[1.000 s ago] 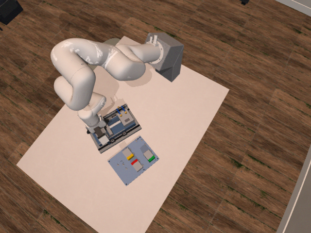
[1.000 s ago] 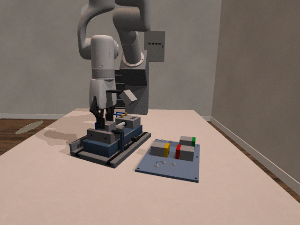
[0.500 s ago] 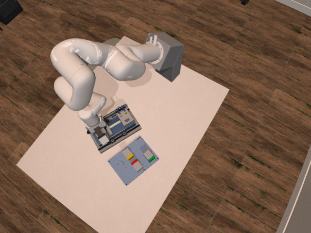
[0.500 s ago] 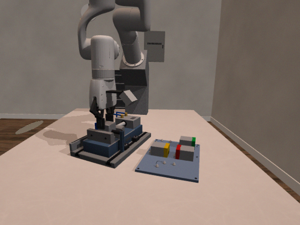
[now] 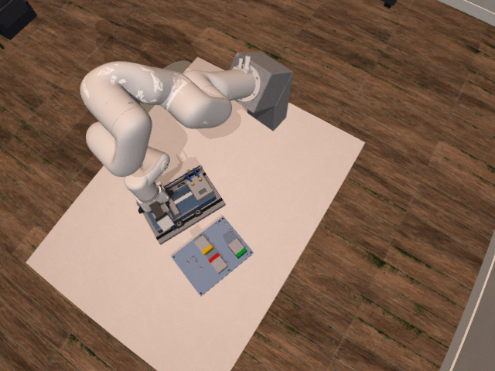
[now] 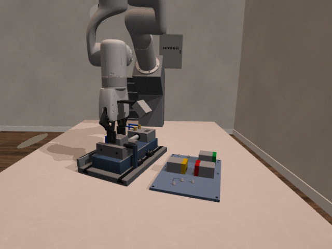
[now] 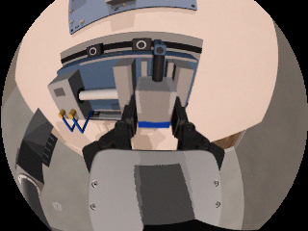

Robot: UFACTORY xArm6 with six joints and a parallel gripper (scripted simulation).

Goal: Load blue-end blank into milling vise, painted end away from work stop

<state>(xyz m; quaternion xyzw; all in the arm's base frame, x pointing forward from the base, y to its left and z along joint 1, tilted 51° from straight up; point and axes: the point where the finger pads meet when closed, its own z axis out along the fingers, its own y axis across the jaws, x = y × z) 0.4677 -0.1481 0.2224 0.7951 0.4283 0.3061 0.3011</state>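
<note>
1. The blank with the blue end (image 6: 122, 139) (image 7: 155, 103) is at the vise (image 5: 189, 204) (image 6: 108, 163) (image 7: 98, 72), between the jaws as seen from the wrist, its upper part standing above their tops; whether it rests on the low bars cannot be told
2. Its blue end points away from the work stop (image 6: 129, 146) (image 7: 158, 67), the dark rod at its other end; any small gap there is too fine to read
3. The gripper (image 5: 158, 205) (image 6: 116, 135) (image 7: 154, 104) points down and grips that blank by its two long sides, near the blue end
4. The fixed jaw (image 6: 111, 150) (image 7: 184, 82) stands on one side of the blank, the moving jaw (image 6: 132, 142) (image 7: 124, 82) on the other
5. Farther along the vise is the block with blue hoses (image 5: 200, 187) (image 6: 141, 134) (image 7: 67, 93)
6. Beside the vise, the infeed plate (image 5: 196, 279) (image 6: 187, 190) (image 7: 91, 11) carries the yellow-ended blank (image 5: 203, 244) (image 6: 177, 164), the red-ended blank (image 5: 217, 263) (image 6: 206, 169) and the green-ended blank (image 5: 236, 246) (image 6: 206, 155), all lying inside its edges
7. Vise and plate both stand on the pale table (image 5: 279, 168) (image 6: 80, 214) (image 7: 236, 72)

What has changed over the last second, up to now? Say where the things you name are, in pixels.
Nothing visibly changed: nothing moved, and nothing was taken hold of or let go. The black-fingered claw (image 5: 155, 202) (image 6: 116, 134) (image 7: 154, 104) stays shut on the grey block with the blue end (image 6: 122, 139) (image 7: 156, 98), over the grey-and-blue vise (image 5: 192, 204) (image 6: 107, 163) (image 7: 98, 72). The three other blocks stayed on the flat blue plate (image 5: 192, 275) (image 6: 187, 190) (image 7: 96, 13).
</note>
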